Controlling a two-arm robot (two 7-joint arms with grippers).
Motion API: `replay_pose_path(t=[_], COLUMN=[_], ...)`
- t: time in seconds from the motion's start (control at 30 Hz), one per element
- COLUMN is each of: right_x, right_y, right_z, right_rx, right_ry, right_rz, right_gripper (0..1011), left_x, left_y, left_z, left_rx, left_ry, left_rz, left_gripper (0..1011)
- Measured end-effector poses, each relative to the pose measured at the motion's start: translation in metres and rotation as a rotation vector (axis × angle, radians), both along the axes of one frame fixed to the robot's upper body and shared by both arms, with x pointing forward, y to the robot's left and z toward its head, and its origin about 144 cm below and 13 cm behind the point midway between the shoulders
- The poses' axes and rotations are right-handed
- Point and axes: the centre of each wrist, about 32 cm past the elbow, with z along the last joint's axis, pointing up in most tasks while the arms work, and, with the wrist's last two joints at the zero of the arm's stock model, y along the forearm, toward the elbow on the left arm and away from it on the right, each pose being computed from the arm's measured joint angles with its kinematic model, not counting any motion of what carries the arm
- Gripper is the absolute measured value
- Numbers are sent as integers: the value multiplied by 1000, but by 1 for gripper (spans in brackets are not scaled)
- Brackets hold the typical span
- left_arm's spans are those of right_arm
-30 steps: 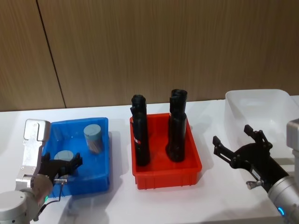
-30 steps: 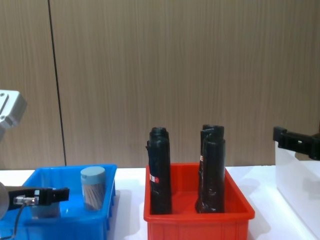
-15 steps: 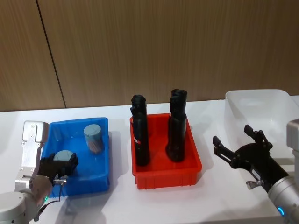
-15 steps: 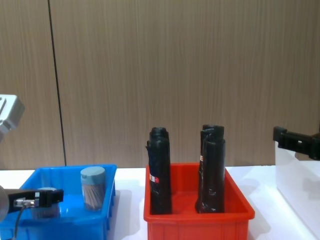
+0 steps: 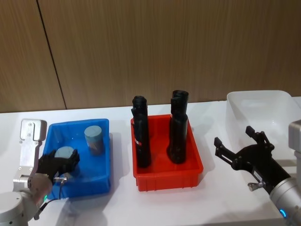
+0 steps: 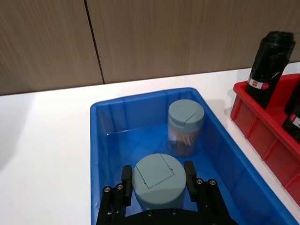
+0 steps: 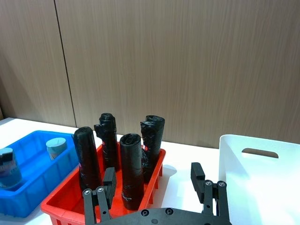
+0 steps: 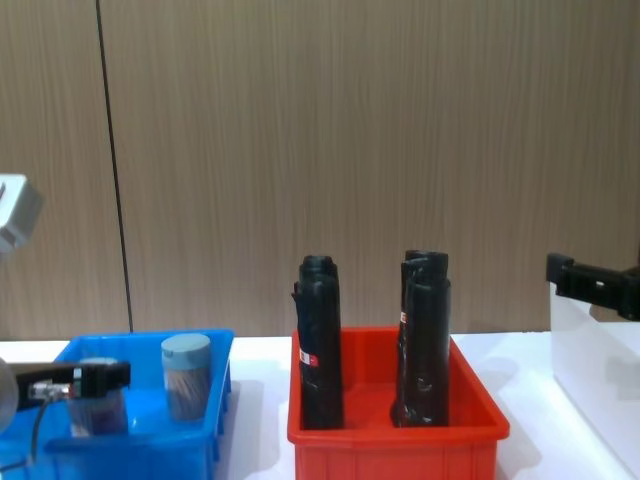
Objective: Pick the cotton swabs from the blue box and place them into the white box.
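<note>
My left gripper (image 8: 98, 379) holds one swab jar (image 8: 100, 410) in the blue box (image 8: 150, 447). A second jar (image 8: 186, 376) stands beside it. My right gripper (image 8: 592, 286) hangs by the white box (image 8: 600, 385).

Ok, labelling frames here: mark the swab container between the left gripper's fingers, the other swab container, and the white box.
Gripped cotton swabs (image 6: 159, 180): left wrist view, lid top.
Other cotton swabs (image 6: 186, 115): left wrist view, lid top.
White box (image 7: 262, 183): right wrist view, wall below handle slot.

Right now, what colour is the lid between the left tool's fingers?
Pale blue-grey; the lid shows best in the left wrist view.
</note>
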Motion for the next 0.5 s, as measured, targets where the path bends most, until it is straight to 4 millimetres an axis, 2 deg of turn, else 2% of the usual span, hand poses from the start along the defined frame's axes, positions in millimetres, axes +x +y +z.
replay_pose_path(t=[0.5], right_x=[0], right_y=[0], right_z=[0], right_rx=[0], right_ry=[0], right_rz=[0], right_gripper=[1002], left_x=[-3], left_y=[-8], left_z=[50], left_rx=[62], left_ry=[-143], left_rz=[-128], left_gripper=[669])
